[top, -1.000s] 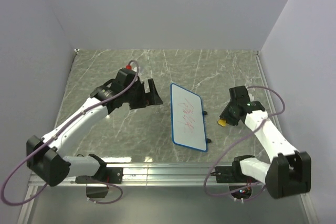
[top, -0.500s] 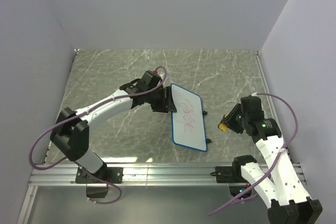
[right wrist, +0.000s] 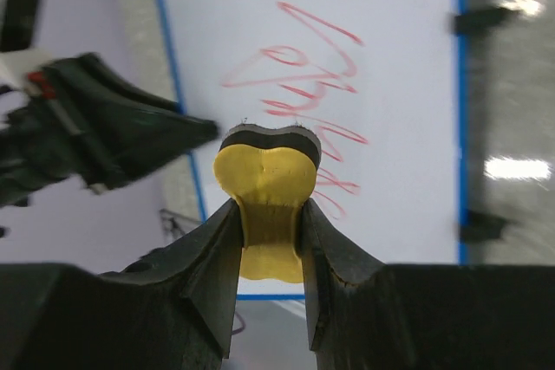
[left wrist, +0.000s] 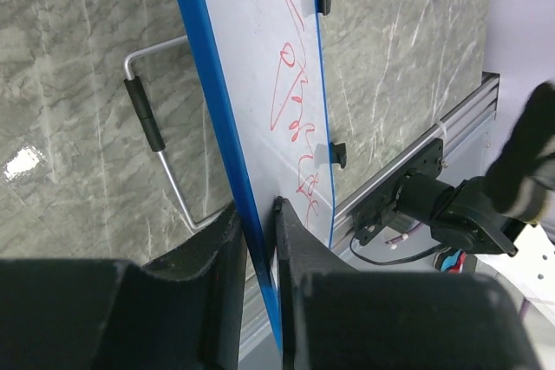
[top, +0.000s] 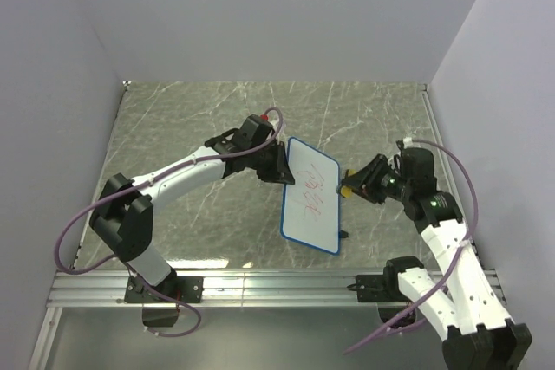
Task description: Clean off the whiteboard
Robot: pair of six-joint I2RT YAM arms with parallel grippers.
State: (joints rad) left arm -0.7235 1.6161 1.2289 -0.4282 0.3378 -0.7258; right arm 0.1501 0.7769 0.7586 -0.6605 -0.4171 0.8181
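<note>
This is a robot lab's test cell, not a lived-in room. Plain pale walls [top: 260,15] box in a marble-patterned counter [top: 199,110] on three sides, filling the upper half of the overhead view. Along the bottom edge runs a bare aluminium rail [top: 277,282]. Bolted to it are a white-and-black left arm [top: 173,178] and right arm [top: 455,244], both trailing loose purple cables [top: 59,250].

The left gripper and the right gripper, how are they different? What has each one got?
The left gripper pinches the blue edge of the whiteboard; the right gripper squeezes a small yellow eraser. The left gripper sits at the board's left side, the right gripper by its right side, with the eraser pointing at the red scribbles. Both have black fingers, and both are shut on something.
</note>
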